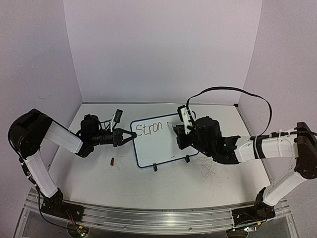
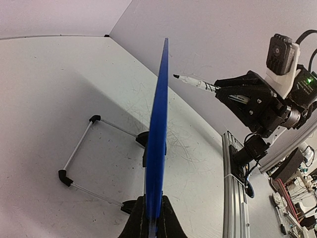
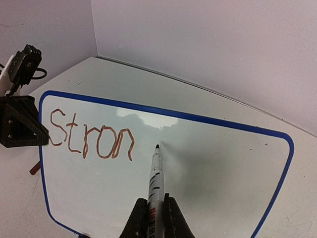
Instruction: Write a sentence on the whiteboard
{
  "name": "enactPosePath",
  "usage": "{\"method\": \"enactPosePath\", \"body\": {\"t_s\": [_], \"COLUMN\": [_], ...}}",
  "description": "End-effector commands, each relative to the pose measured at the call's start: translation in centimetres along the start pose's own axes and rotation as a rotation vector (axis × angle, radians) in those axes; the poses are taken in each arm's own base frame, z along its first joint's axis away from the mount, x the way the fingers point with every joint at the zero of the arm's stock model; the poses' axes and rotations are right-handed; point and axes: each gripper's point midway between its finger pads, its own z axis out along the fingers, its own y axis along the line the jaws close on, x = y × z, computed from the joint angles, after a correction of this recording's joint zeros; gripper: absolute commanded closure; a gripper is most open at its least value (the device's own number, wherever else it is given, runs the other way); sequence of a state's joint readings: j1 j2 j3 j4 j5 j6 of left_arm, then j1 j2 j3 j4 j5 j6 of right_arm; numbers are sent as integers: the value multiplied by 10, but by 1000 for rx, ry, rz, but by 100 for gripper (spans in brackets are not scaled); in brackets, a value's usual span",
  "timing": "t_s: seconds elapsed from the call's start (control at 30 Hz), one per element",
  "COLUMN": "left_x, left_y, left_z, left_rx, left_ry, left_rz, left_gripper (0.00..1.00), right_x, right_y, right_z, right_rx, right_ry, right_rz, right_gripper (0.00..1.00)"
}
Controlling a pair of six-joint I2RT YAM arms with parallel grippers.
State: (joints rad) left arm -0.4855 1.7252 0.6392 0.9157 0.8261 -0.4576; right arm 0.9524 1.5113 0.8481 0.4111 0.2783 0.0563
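right wrist view: right fingers (image 3: 139,218) pinch a marker (image 3: 155,173), tip just right of the "n" ending the sentence (image 3: 91,141), long axis pointing far; left fingers (image 2: 132,225) pinch the whiteboard (image 3: 208,163) by its left edge, on the surface (image 1: 99,173).

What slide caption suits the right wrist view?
Right hand holds a marker, tip near the whiteboard beside the written "Stron"; left hand grips the board's left edge.
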Motion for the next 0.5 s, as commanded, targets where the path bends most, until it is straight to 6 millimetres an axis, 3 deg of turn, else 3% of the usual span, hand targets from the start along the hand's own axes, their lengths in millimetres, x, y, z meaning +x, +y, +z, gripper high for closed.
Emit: {"method": "enactPosePath", "body": {"t_s": [0.0, 0.47], "left_x": [-7, -8], "left_y": [-11, -12], "left_z": [-3, -4], "left_rx": [18, 19], "left_ry": [-8, -8], "left_rz": [33, 35], "left_gripper": [100, 100], "right_x": [-25, -23], "right_y": [5, 1], "right_z": [5, 13], "right_rx": [-6, 37], "right_ry": [-67, -65], "right_rz": [22, 30], "right_gripper": [100, 100]}}
